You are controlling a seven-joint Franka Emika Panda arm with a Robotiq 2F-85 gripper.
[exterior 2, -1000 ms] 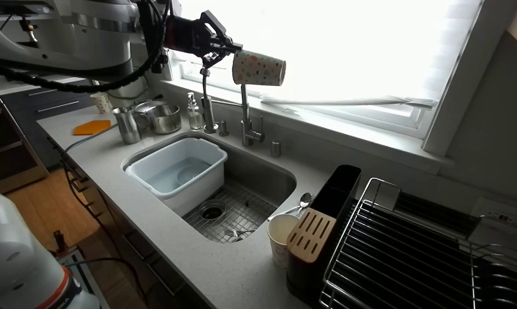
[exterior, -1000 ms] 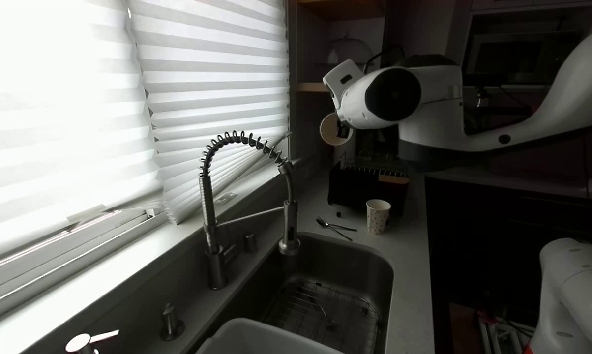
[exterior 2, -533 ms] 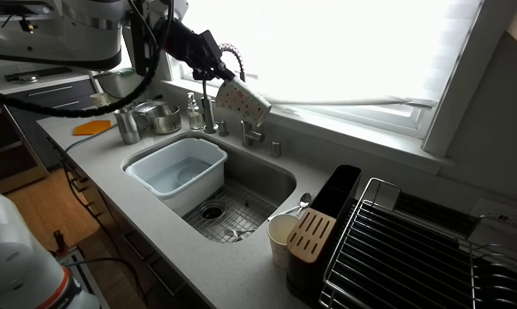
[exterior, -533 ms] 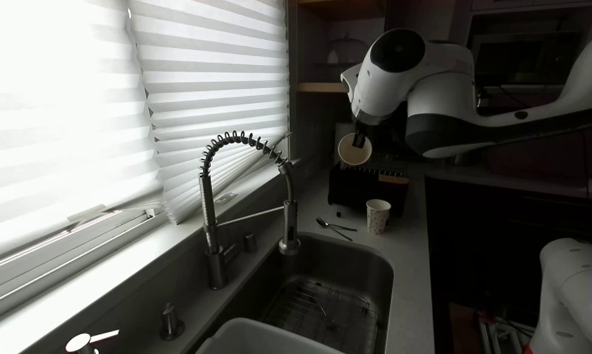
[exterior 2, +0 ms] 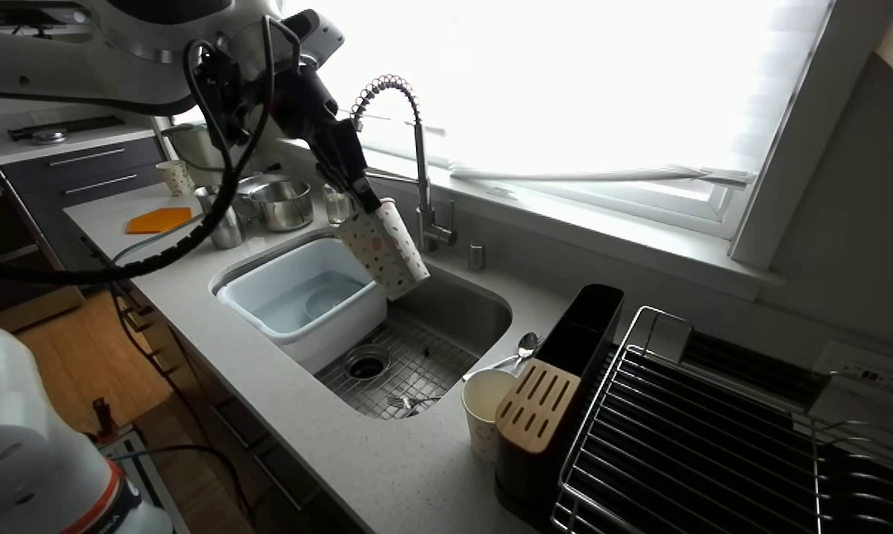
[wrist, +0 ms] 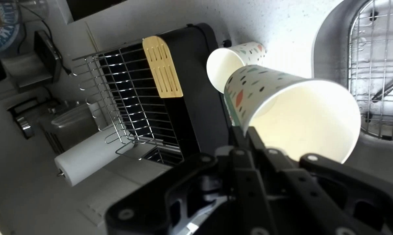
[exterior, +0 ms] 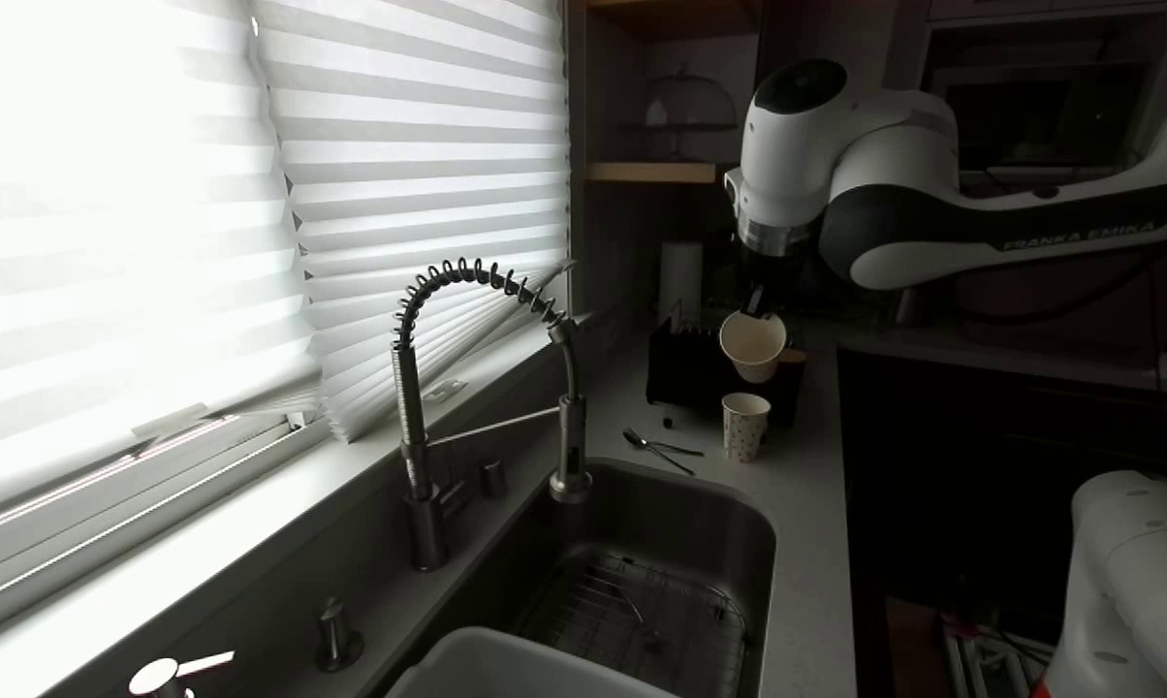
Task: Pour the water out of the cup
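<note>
My gripper (wrist: 244, 130) is shut on the rim of a white speckled paper cup (wrist: 263, 85), one finger inside and one outside. In an exterior view the cup (exterior 2: 382, 248) hangs in the air around the sink, tilted, its base lower than its mouth. In an exterior view the cup's mouth (exterior: 753, 339) faces the camera, below the gripper (exterior: 756, 302). The visible cream inside of the cup shows no liquid. No stream of water shows. The steel sink (exterior 2: 483, 315) has a wire grid and a drain.
A white tub (exterior 2: 343, 326) fills part of the sink. A second speckled cup (exterior 2: 483, 415) stands on the counter by a black utensil holder (exterior 2: 591, 319) and dish rack (exterior 2: 684, 415). A spoon (exterior 2: 526, 345) lies near the sink rim. A tall spring faucet (exterior: 419, 417) rises behind.
The gripper has come down with the cup. The cup has turned from lying nearly sideways to tilted with its base down. The second cup, tub and cutlery have not moved.
</note>
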